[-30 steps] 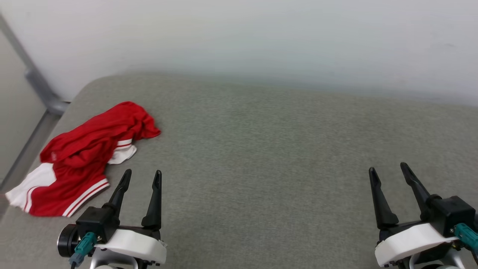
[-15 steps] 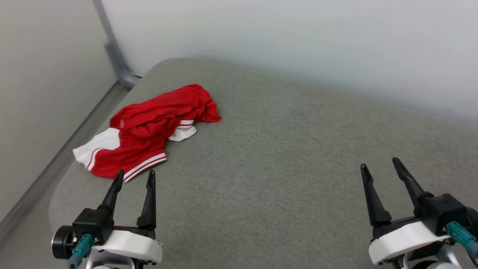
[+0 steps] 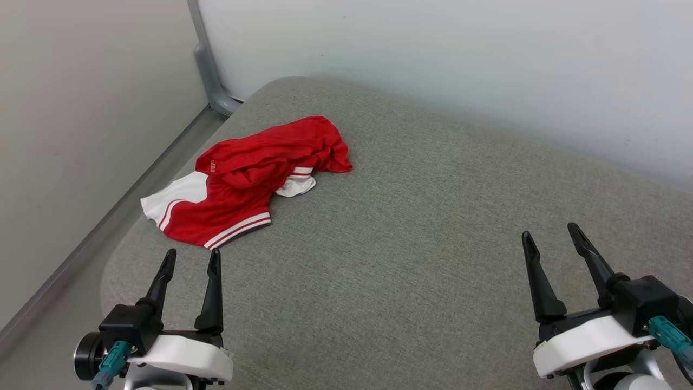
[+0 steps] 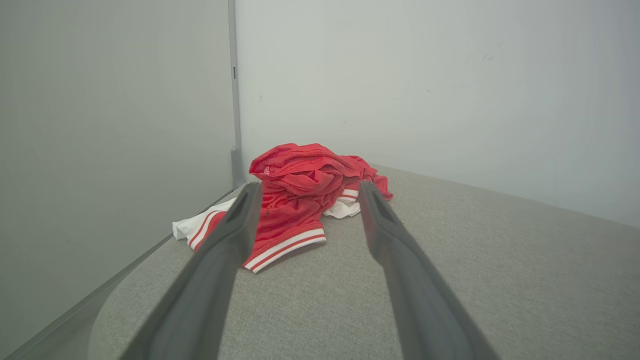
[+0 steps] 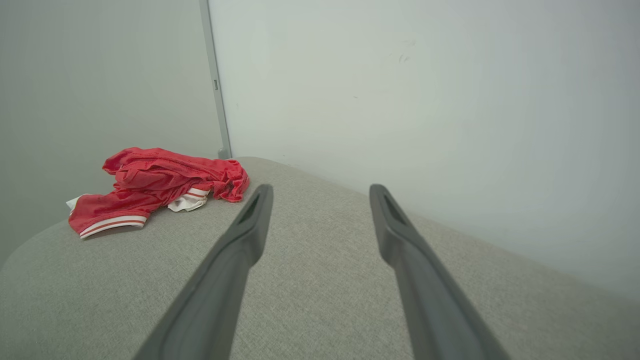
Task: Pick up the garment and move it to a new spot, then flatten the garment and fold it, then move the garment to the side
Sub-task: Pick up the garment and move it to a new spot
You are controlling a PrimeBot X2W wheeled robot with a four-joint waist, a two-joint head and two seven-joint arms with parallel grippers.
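The garment (image 3: 254,176) lies crumpled near the far left corner of the grey cushioned surface (image 3: 411,260), red with white sleeves and striped trim; its numbers are hidden. It also lies ahead in the left wrist view as the garment (image 4: 295,200) and off to the left in the right wrist view as the garment (image 5: 155,185). My left gripper (image 3: 193,259) is open, hovering just short of the striped hem. At the lower right my right gripper (image 3: 549,238) is open too, far from the cloth, with nothing between its fingers.
A pale wall (image 3: 433,59) runs behind the surface. A grey metal post (image 3: 208,76) stands at the corner to the left, with a floor gap (image 3: 65,271) along the surface's left edge. Bare grey fabric stretches across the middle and right.
The whole head picture has shifted right as the camera turned left, so the garment now sits nearer the centre. Both grippers stay open at the bottom of the view.
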